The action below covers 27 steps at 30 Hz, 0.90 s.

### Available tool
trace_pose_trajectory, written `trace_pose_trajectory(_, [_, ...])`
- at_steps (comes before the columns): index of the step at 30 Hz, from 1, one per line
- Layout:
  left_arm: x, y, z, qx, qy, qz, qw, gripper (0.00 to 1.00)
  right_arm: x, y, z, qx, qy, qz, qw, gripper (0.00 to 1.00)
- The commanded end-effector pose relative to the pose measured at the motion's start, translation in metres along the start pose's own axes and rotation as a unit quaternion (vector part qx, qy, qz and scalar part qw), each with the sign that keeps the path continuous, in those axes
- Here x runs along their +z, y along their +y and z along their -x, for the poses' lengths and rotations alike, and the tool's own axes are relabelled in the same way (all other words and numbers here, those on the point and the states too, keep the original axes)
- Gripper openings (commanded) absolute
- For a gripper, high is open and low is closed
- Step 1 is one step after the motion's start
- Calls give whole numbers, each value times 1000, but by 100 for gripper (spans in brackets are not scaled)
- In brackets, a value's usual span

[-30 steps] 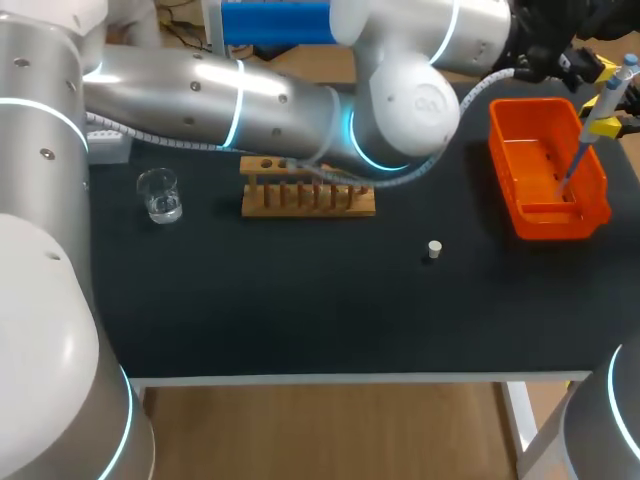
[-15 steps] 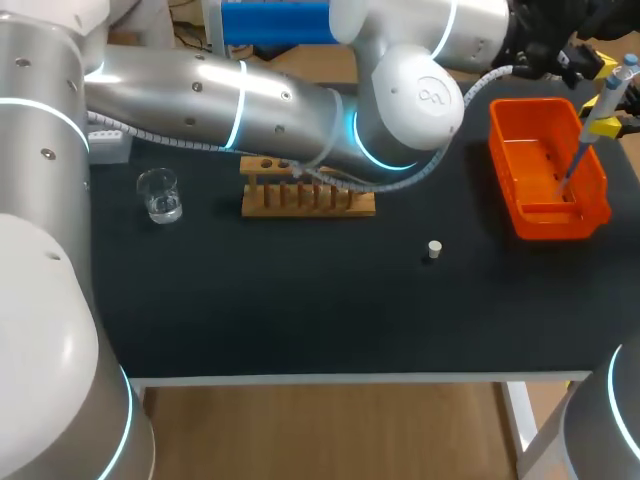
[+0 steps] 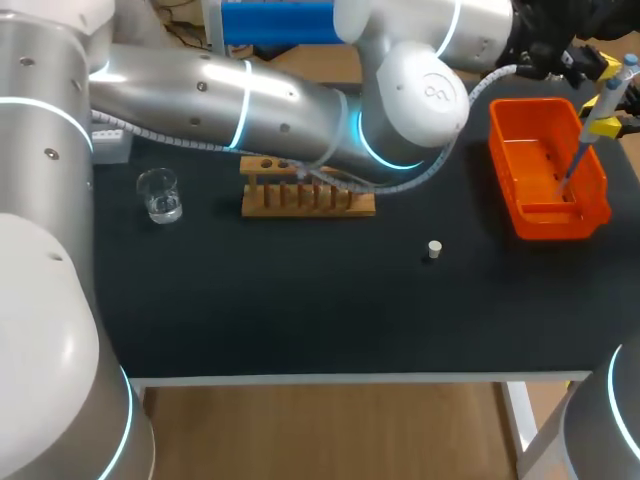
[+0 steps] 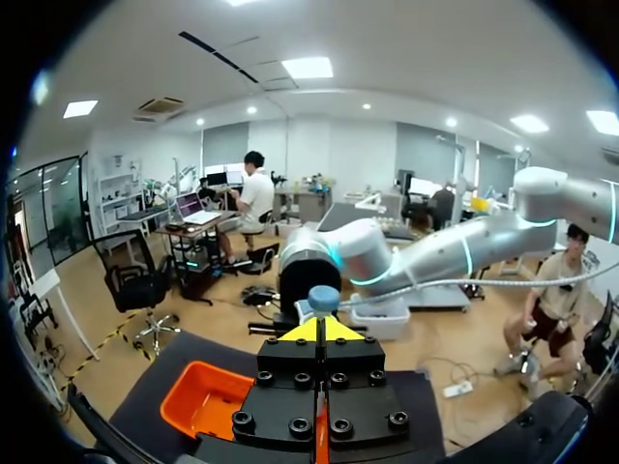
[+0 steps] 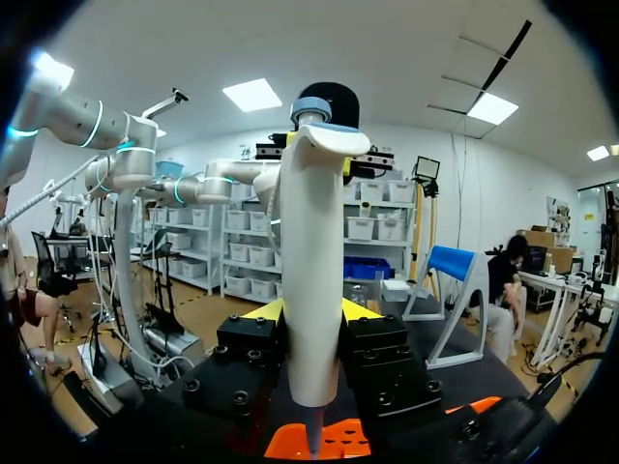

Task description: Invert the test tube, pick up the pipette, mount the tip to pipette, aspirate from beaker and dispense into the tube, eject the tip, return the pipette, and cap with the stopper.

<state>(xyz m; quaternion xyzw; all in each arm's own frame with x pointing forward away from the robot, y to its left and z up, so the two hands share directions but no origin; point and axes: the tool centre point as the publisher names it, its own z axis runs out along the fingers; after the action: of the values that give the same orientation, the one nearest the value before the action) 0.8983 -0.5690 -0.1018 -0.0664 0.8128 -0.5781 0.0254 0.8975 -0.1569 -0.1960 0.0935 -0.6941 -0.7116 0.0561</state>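
My right gripper (image 3: 610,126) (image 5: 309,314) is shut on the white pipette (image 3: 603,105) (image 5: 311,242), holding it upright at the far right. The pipette's thin lower end hangs inside the orange bin (image 3: 530,215) (image 4: 208,406). Reaching across from the left, my left gripper (image 3: 598,68) (image 4: 324,331) is shut with nothing in it, its yellow tips right at the pipette's blue top button (image 4: 324,298). A wooden tube rack (image 3: 307,198) stands mid-table, partly hidden by the left arm. The glass beaker (image 3: 160,195) is at the left. A small white stopper (image 3: 434,248) lies on the black mat.
My left arm's big elbow hangs over the back of the table, above the rack. The orange bin sits close to the table's right edge. A grey box (image 3: 108,147) rests at the far left edge.
My left arm's elbow has drifted slightly to the right. The pipette, right gripper, rack, beaker and stopper stay where they were.
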Motion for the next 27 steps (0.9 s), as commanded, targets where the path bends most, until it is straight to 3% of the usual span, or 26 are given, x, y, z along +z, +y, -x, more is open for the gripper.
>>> trace_pose_trajectory(1, [5,6,1,-1,-7,-17,1000,0,-3,-1,2,0,4,0,1000,0])
trace_pose_trajectory(27, [13,22,6,19,-35,2,999,0,-3,-1,2,0,4,0,1000,0])
